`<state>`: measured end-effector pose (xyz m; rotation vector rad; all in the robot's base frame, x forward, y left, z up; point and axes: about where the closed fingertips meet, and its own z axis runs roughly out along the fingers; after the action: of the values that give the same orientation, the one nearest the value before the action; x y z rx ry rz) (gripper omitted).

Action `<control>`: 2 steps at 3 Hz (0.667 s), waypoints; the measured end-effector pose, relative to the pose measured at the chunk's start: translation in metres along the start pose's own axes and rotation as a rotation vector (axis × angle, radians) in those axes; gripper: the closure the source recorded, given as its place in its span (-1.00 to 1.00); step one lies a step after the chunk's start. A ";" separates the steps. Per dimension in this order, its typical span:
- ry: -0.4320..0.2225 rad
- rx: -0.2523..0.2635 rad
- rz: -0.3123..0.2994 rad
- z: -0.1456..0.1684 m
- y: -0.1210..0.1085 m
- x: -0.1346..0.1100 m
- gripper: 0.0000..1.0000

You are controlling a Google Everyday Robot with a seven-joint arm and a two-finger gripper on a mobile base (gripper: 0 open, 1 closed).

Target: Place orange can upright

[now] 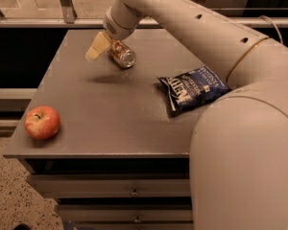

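Note:
The orange can (pixel 123 56) is tilted on its side at the table's far middle, its silver end facing me. It lies on the grey table (pixel 110 114), with a shadow under it. My gripper (pixel 109 52) reaches down from the upper right and is open near the can. One pale finger (pixel 96 49) shows to the can's left; the other finger is hidden behind the can.
A red apple (pixel 42 122) sits at the table's front left corner. A blue chip bag (pixel 194 88) lies at the right. My arm fills the right and lower right of the view. Drawers (pixel 134 193) are below the table's front edge.

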<state>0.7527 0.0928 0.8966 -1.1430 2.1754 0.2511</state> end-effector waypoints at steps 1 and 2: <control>0.072 0.064 0.087 0.019 -0.024 0.010 -1.00; 0.119 0.091 0.125 0.028 -0.035 0.016 -1.00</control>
<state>0.7867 0.0736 0.8693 -0.9959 2.3412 0.1392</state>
